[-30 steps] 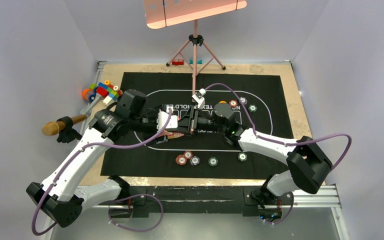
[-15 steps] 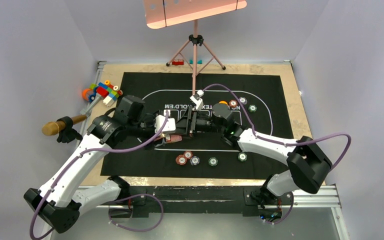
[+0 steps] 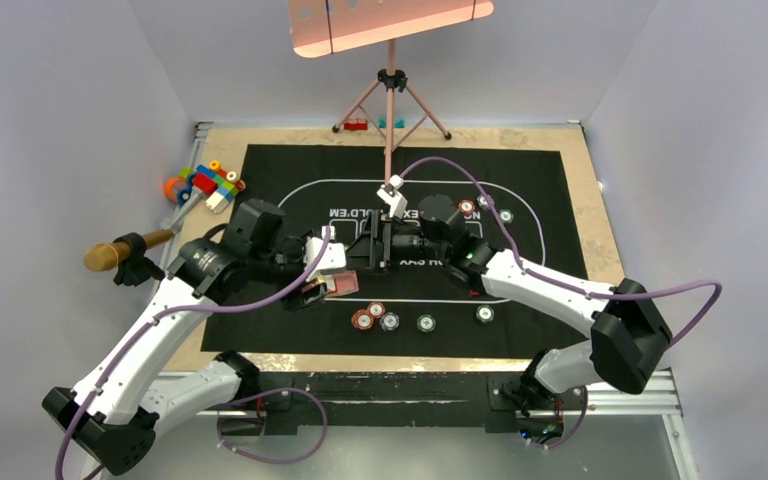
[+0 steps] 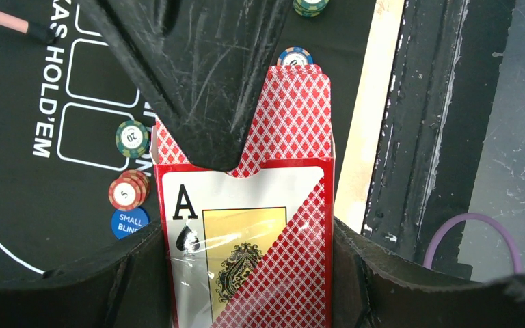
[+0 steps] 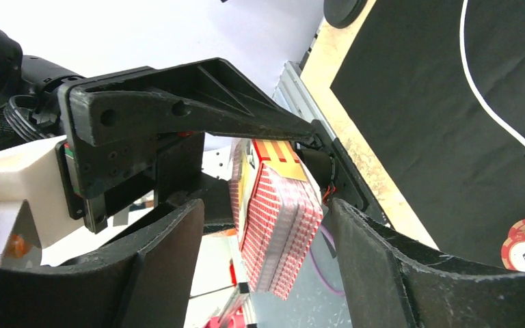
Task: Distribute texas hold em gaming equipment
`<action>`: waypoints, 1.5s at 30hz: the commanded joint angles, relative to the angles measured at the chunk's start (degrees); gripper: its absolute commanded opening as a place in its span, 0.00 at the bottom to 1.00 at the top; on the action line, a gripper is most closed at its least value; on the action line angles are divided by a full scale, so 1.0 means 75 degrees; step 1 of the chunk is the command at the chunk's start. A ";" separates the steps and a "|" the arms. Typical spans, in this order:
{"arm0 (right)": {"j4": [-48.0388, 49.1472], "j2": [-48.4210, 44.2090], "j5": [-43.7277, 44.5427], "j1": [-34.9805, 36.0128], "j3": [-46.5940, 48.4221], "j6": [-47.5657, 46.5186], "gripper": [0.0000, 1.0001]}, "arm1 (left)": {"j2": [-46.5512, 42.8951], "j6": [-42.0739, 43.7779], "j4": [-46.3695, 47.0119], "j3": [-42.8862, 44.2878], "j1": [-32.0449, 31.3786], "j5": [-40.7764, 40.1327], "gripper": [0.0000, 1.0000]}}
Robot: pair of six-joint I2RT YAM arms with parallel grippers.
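Note:
My left gripper (image 4: 246,273) is shut on a red card box (image 4: 246,239) printed with an ace of spades. Red-backed playing cards (image 4: 294,109) stick out of the box's open end. In the top view the left gripper (image 3: 322,287) holds the box (image 3: 343,285) above the mat's middle. My right gripper (image 5: 266,266) is open, its fingers either side of the deck (image 5: 277,219) without touching it. Red poker chips (image 3: 368,315), a grey chip (image 3: 390,322) and green chips (image 3: 426,323) lie near the mat's front. A blue small-blind button (image 4: 128,223) lies beside red chips (image 4: 126,193).
The black printed mat (image 3: 280,170) covers the wooden table. Toy blocks (image 3: 205,185) and a wooden-handled tool (image 3: 125,250) lie at the left edge. A pink tripod (image 3: 390,110) stands at the back. More chips (image 3: 505,215) lie at the mat's far right.
My left gripper has shut on the card box and drawn it left and nearer. The right gripper has opened, let go of the cards and backed off slightly.

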 commanded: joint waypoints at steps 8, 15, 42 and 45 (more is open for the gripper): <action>-0.1074 0.0257 -0.0300 0.0191 0.0719 -0.0806 0.76 | 0.0034 -0.0256 0.0030 0.0284 -0.0021 0.0217 0.28; -0.1060 0.0087 -0.0345 0.0191 0.0527 -0.0836 0.76 | 0.0009 -0.0342 0.0121 0.0398 -0.0020 0.0206 0.26; -0.1077 -0.0529 -0.0359 -0.0107 -0.0236 -0.0643 0.51 | -0.0198 -0.0611 0.0235 0.0564 -0.0023 0.0425 0.13; -0.1170 -0.0622 -0.0341 -0.0174 -0.0284 -0.0663 0.50 | -0.0196 -0.0604 0.0214 0.0557 -0.0022 0.0429 0.13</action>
